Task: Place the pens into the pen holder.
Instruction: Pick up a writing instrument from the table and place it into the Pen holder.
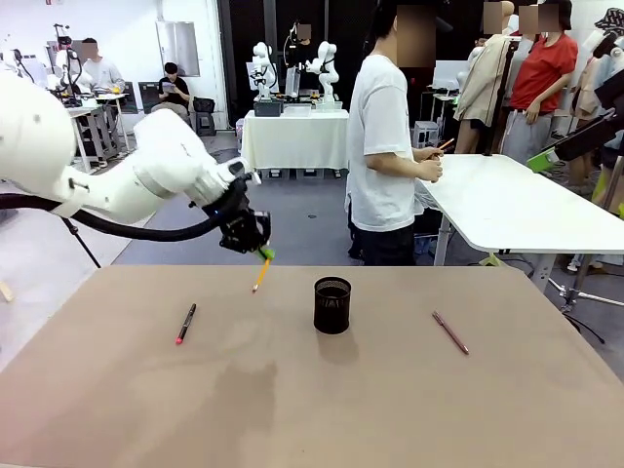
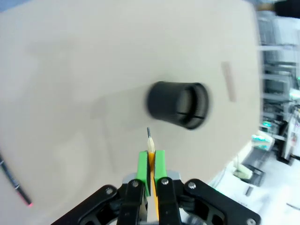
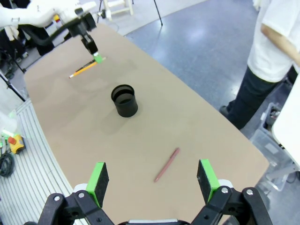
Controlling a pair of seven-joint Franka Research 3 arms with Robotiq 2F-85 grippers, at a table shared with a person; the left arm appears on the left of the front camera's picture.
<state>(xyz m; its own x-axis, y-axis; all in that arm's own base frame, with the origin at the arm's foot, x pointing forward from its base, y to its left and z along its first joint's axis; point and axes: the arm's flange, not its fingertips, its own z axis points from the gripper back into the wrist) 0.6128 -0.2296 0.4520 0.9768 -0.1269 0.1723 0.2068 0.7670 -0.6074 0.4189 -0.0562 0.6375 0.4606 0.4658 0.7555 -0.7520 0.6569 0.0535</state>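
Observation:
My left gripper (image 1: pixel 264 254) is shut on the yellow-orange pencil (image 1: pixel 260 275), which hangs tip-down above the table, left of the pen holder (image 1: pixel 331 304). In the left wrist view the pencil (image 2: pixel 150 149) sticks out between the green pads (image 2: pixel 160 164), pointing toward the black mesh pen holder (image 2: pixel 178 105). A black pen with a pink-red end (image 1: pixel 185 323) lies on the table at the left. To the holder's right lies a dark red pen (image 1: pixel 450 332). My right gripper (image 3: pixel 153 182) is open high above the dark red pen (image 3: pixel 167 164), with the holder (image 3: pixel 124 100) farther off.
A person in a white shirt (image 1: pixel 383 146) stands at the far side of the table, hands together. A white table (image 1: pixel 526 205) stands at the back right. The brown tabletop (image 1: pixel 312 400) is bare toward the front.

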